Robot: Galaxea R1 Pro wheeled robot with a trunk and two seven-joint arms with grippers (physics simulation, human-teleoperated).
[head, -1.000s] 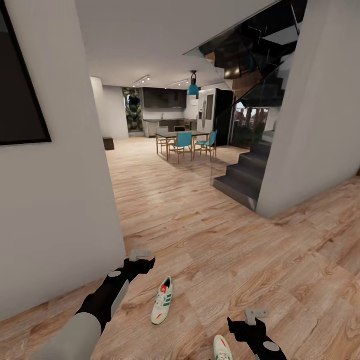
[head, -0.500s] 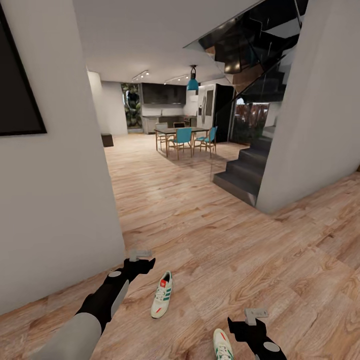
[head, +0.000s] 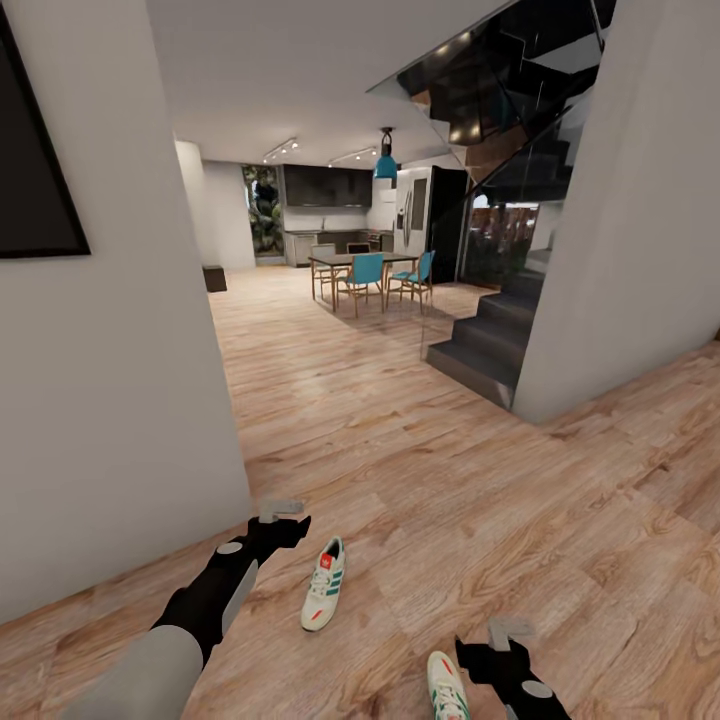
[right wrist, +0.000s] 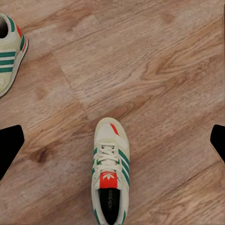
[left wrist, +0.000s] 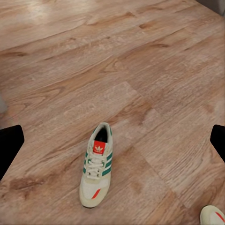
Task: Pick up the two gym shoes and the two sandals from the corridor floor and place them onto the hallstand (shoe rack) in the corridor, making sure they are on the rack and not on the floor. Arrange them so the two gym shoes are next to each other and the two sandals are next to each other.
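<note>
Two gym shoes lie on the corridor floor (head: pixel 420 470), well apart from each other, each resting on its sole. I take the white wall corner (head: pixel 215 420) at the left of the head view as landmark. The first gym shoe (head: pixel 323 585) lies near the foot of this corner, on the side toward the staircase (head: pixel 495 345), with its heel opening toward the far dining room. The second gym shoe (head: pixel 446 688) lies farther from the corner and closer to the robot, cut by the lower edge of the head view.

Both shoes are cream-white with three green side stripes. On the tongue of each is a red tag with a small white trefoil logo. In the right wrist view some dark letters are printed on the insole of the second shoe, but they are too blurred to read.

The left gripper (head: pixel 283 509) hangs low over the floor between the wall corner and the first shoe, not touching it. In the left wrist view its two dark fingers (left wrist: pixel 10 143) stand wide apart and hold nothing. The right gripper (head: pixel 508 633) hangs just beside the second shoe, on the side away from the corner. Its fingers (right wrist: pixel 9 140) are also spread wide and hold nothing.
</note>
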